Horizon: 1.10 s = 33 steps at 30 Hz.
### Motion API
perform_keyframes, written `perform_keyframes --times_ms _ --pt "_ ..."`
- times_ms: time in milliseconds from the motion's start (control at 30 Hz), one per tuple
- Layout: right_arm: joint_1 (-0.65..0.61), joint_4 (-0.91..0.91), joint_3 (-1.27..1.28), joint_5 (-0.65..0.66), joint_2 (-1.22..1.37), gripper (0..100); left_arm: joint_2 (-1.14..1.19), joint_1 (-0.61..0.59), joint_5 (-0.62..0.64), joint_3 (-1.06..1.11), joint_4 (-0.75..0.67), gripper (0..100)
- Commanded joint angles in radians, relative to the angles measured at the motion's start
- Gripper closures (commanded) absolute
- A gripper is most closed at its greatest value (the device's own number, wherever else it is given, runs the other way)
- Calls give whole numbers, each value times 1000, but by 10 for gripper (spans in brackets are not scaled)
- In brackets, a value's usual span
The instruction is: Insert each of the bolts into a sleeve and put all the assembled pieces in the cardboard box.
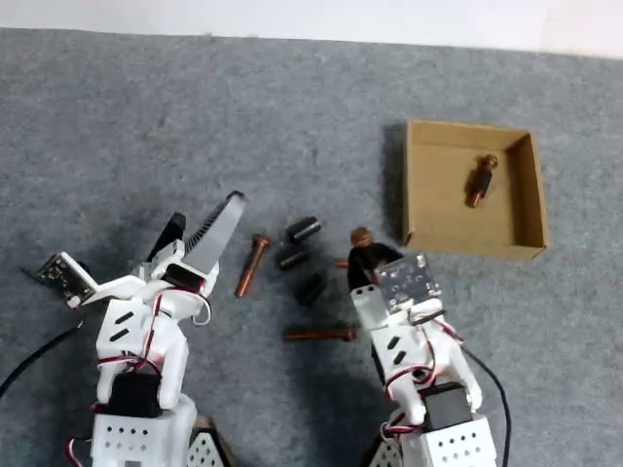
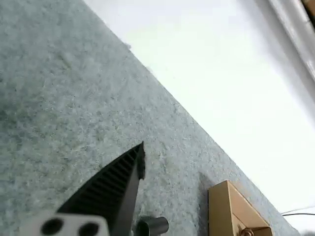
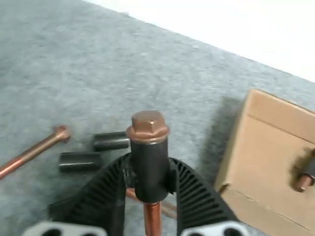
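Since the bolt (image 3: 150, 127) already sits through its sleeve (image 3: 149, 164), this assembled piece should handle as a small, stiff metal thing, dense for its size. It looks smooth enough to slip, and the bolt could slide out if tipped head-down. The sleeve's middle, with the head kept up, seems the sound place to hold it. It stands upright over the middle of the table (image 1: 117, 117), just beside the near left corner of the cardboard box (image 1: 472, 249). The right gripper (image 3: 149, 184) is clamped on the sleeve, a ribbed finger on each side, with the threaded shank poking out below. One finished piece (image 1: 480, 182) lies in the box, toward the table's far right. Three loose sleeves (image 1: 303, 230) (image 1: 293, 259) (image 1: 311, 288) and two bare bolts (image 1: 251, 265) (image 1: 319, 334) lie mid-table. A third bolt (image 1: 341, 263) is partly hidden under the right gripper. Toward the near left, the left gripper (image 1: 202, 219) hovers with jaws spread wide, holding nothing.
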Motion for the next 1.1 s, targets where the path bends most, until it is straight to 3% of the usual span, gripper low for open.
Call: perform_keyframes --times_ms 0,133,367,733,867,1067 --pt "18 -36 133 -6 -24 988 -10 -5 2 21 -23 412" --pt "39 -31 133 -6 -24 988 -10 -5 3 21 0 412" --pt "232 -36 133 -5 -24 988 -10 -5 5 21 12 412" --pt "240 -31 133 -5 -15 988 -10 -5 5 19 12 420" --pt "240 -30 133 -8 -15 988 -10 -7 5 19 12 534" --pt "240 -30 133 -8 -13 988 -10 -59 -2 19 6 831"
